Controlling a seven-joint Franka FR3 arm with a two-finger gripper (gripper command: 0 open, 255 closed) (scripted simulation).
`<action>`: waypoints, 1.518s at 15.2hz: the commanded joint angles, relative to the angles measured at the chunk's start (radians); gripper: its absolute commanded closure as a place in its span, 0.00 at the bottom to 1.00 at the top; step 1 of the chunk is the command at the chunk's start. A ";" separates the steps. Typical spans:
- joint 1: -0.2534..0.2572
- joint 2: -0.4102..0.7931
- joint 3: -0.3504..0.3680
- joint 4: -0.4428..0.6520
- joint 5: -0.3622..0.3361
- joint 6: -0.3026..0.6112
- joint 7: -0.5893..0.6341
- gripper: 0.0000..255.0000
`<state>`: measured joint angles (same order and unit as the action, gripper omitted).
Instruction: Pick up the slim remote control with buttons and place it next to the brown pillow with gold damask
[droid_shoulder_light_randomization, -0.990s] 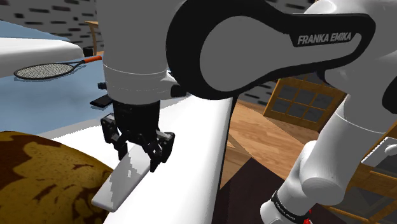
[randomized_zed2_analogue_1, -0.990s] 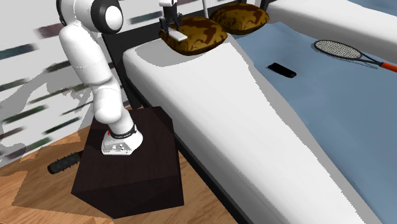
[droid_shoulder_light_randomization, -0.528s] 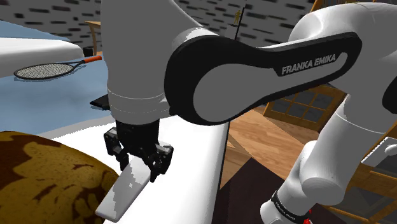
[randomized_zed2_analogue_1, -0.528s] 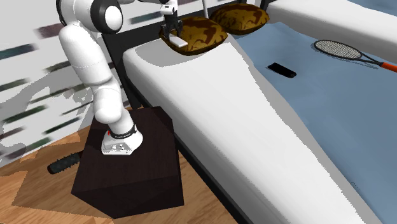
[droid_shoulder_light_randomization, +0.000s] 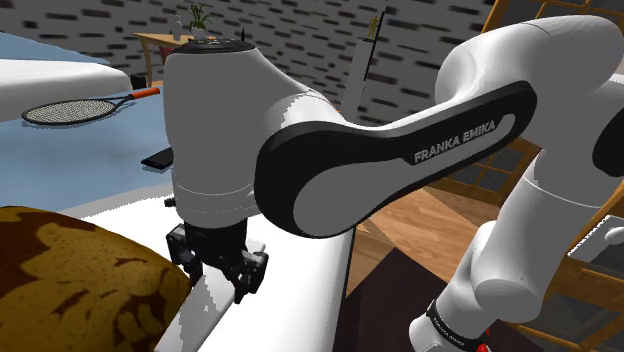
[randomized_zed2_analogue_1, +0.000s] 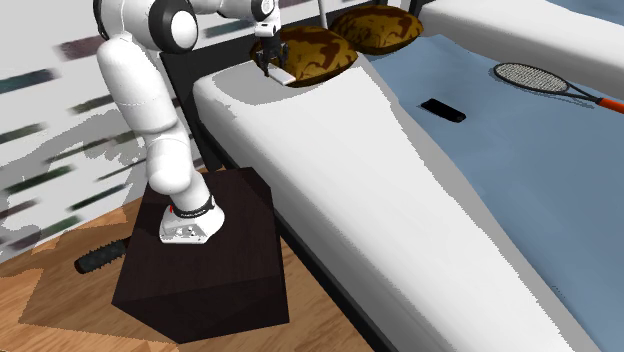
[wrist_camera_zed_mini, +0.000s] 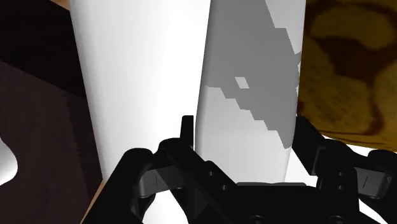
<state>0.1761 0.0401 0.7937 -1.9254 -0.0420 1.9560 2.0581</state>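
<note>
- The bed (randomized_zed2_analogue_1: 420, 210) is carrying the whole job. Its white cover is running along the near edge, where the arm is working.
- The arm (droid_shoulder_light_randomization: 400, 150) is reaching from the stand (randomized_zed2_analogue_1: 200, 260) over that white edge and bending down toward the head end.
- The brown pillow (droid_shoulder_light_randomization: 70, 285) with the gold pattern is lying on the bed, just beside the gripper. A second pillow (randomized_zed2_analogue_1: 378, 28) of the same kind is lying behind it, further from the stand.
- The gripper (droid_shoulder_light_randomization: 220, 275) is hanging low over the white cover, pointing down, close against the pillow's side.
- The remote (wrist_camera_zed_mini: 248, 114), drawn as a plain white-and-grey slab, is sitting lengthwise in the gripper. Its free end is stretching along the pillow's edge. I cannot tell whether it is touching the cover.
- The fingers (wrist_camera_zed_mini: 306, 140) are clenching the remote from both sides.
- Judging by this, the pick-up and the carry are looking done, and the placing is under way. What is remaining is settling the remote flat on the cover by the pillow, letting go, and lifting the gripper away without dragging it.
</note>
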 joint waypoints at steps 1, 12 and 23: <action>0.002 0.006 0.001 -0.022 -0.005 0.026 0.006 1.00; 0.014 0.072 -0.002 -0.115 -0.064 0.164 0.048 1.00; 0.038 0.167 -0.025 -0.180 -0.156 0.293 0.112 1.00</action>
<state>0.2112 0.1951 0.7728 -2.1019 -0.1869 2.2367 2.1637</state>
